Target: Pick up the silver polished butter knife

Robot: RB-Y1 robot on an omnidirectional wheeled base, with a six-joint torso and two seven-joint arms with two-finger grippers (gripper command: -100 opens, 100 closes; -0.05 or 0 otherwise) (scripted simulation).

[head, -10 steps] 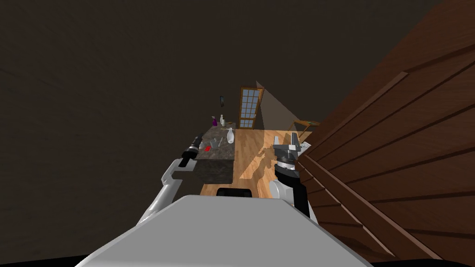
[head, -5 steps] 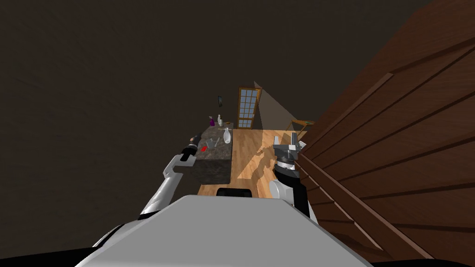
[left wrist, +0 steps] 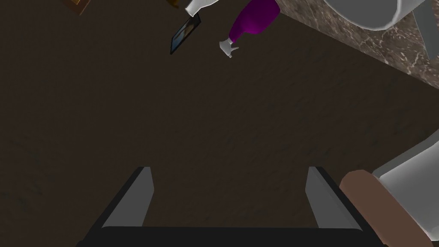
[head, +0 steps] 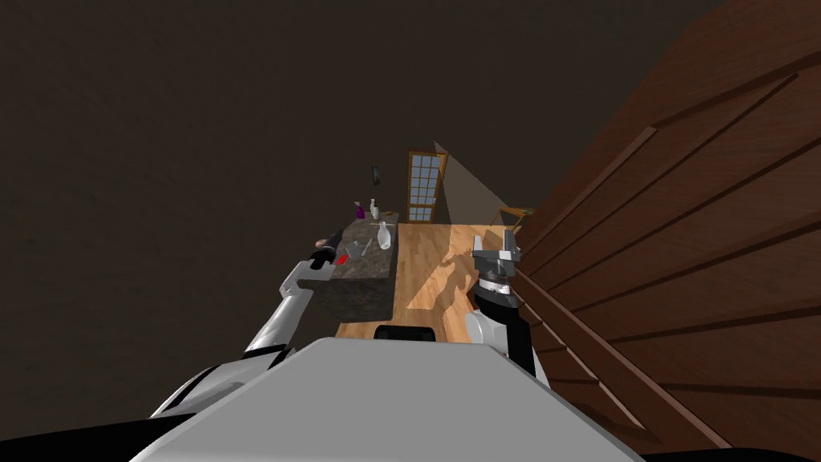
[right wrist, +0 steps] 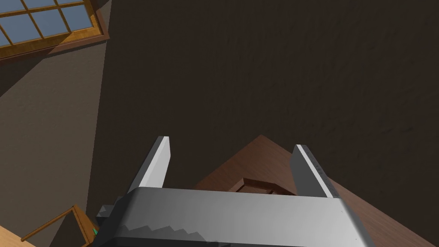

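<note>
1. The knife (head: 368, 245), a thin pale sliver, lies flat mid-counter (head: 365, 293), between a grey cup (head: 353, 251) and a white bottle (head: 384, 236) near the right edge.
2. We judge it light, stiff, slick and low-lying, so pinching across the handle looks best.
3. We can read no writing or labels.
4. The left gripper (left wrist: 229, 173) hangs spread and empty by the counter's left edge. The right gripper (right wrist: 231, 148) is also spread, well apart from the counter.

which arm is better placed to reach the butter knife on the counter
Left. The left claw hovers open at the edge of the dark stone counter, near the thin silver knife. The right claw is open over the wooden floor, away from it.
</note>
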